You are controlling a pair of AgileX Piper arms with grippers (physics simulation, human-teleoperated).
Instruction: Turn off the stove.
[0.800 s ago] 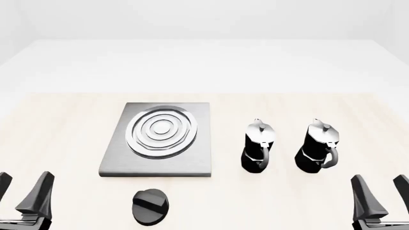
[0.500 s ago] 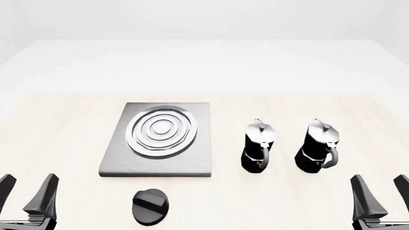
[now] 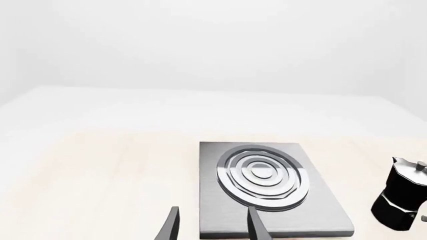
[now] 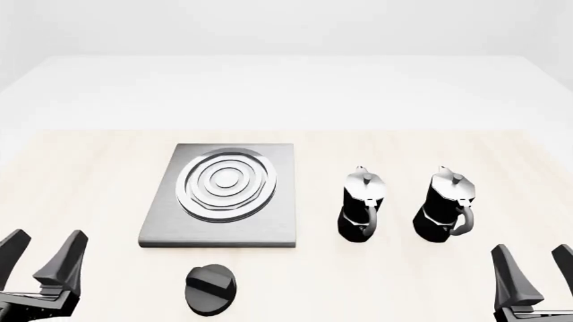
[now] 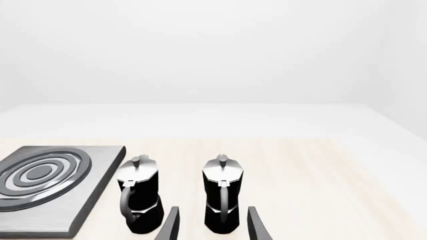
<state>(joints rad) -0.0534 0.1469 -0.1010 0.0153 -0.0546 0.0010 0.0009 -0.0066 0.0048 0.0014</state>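
The stove (image 4: 224, 194) is a flat grey metal slab with concentric silver burner rings, left of centre on the table in the front view. Its round black ridged knob (image 4: 211, 289) lies separately on the table just in front of the slab. My left gripper (image 4: 43, 258) is open and empty at the front left, well left of the knob. My right gripper (image 4: 535, 267) is open and empty at the front right. The left wrist view shows the stove (image 3: 267, 182) beyond my open left gripper (image 3: 212, 224); the knob is out of that view.
Two black-and-silver moka pots (image 4: 361, 203) (image 4: 446, 204) stand upright side by side right of the stove. In the right wrist view they stand (image 5: 140, 195) (image 5: 222, 194) just beyond my open right gripper (image 5: 212, 224), with the stove's corner (image 5: 53, 185) beside them.
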